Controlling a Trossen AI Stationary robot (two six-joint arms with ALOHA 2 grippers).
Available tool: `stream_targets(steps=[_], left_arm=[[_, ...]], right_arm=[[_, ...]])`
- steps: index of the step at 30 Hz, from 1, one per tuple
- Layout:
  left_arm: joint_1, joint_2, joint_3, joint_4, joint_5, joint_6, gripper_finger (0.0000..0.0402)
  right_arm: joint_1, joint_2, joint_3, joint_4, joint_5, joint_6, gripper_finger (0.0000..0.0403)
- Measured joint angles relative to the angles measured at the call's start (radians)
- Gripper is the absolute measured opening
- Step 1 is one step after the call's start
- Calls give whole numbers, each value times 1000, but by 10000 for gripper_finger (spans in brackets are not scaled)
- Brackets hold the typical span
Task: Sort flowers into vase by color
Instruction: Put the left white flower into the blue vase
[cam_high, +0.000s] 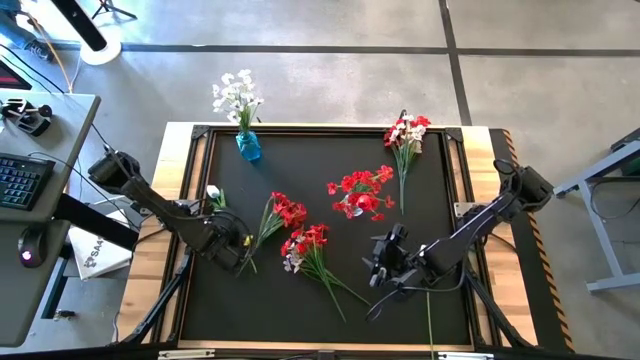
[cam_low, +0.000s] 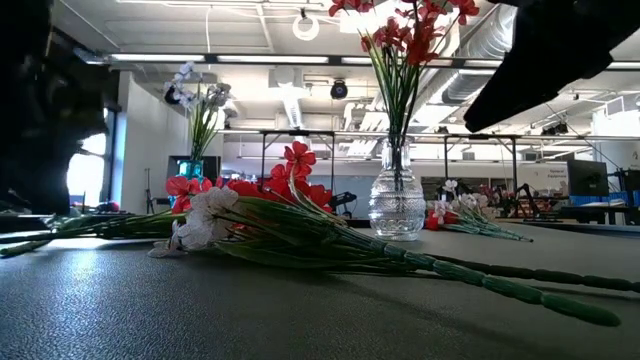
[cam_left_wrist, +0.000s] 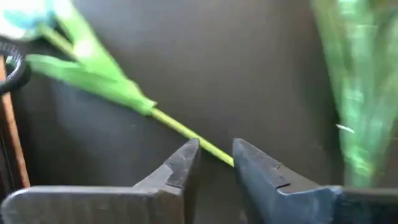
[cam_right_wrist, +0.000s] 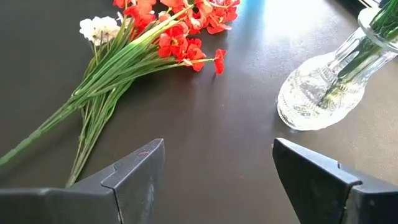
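Note:
A thin sprig with a pale blossom (cam_high: 213, 194) lies at the mat's left. Its yellow-green stem (cam_left_wrist: 180, 129) runs down to my left gripper (cam_left_wrist: 216, 146), whose fingers stand a little apart, pointing steeply down at it (cam_high: 238, 255). Beside it lies a red bunch (cam_high: 285, 212). A red bunch with a white blossom (cam_right_wrist: 155, 43) lies mid-mat (cam_high: 305, 248), ahead of my right gripper (cam_right_wrist: 217, 149), which hovers wide open (cam_high: 382, 265). A clear vase (cam_right_wrist: 320, 93) holds red flowers (cam_high: 360, 195). A blue vase (cam_high: 248, 147) holds white flowers (cam_high: 237, 97). My left gripper's fingertips (cam_left_wrist: 186, 152) stand on either side of the sprig's bare stem end (cam_left_wrist: 214, 149), coming from above and slanting. The stem lies on the mat and passes behind one fingertip. Whether the fingers touch it I cannot tell.
A mixed red and white bunch (cam_high: 405, 135) lies at the far right corner of the mat. The mat sits in a wooden frame (cam_high: 170, 200). A desk with keyboard (cam_high: 20, 180) stands left of the table. Bare mat shows along the near edge (cam_high: 280, 320).

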Motion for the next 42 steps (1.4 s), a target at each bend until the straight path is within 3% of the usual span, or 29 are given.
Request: stream_targets(steps=[6,11,16,25,30,36,42], left_arm=[[26,1,-127,37,-45,-176,140],[84,3,-137,59,-82,-127,153],[146,4,-138,110,-88,33,149],[196,4,-132,372,-97,503,111],[195,4,-73,320,-83,587,84],[200,4,-48,275,-106,489,72],[230,4,-94,308,-125,382,105]], right_arm=[[-16,0,0,3,0,0,295],[-26,0,0,14,0,-1,295],[-27,0,0,21,0,-1,295],[-27,0,0,28,0,-25,295],[-27,0,0,31,0,-26,295],[-27,0,0,31,0,-26,295],[-27,0,0,33,0,-26,295]])
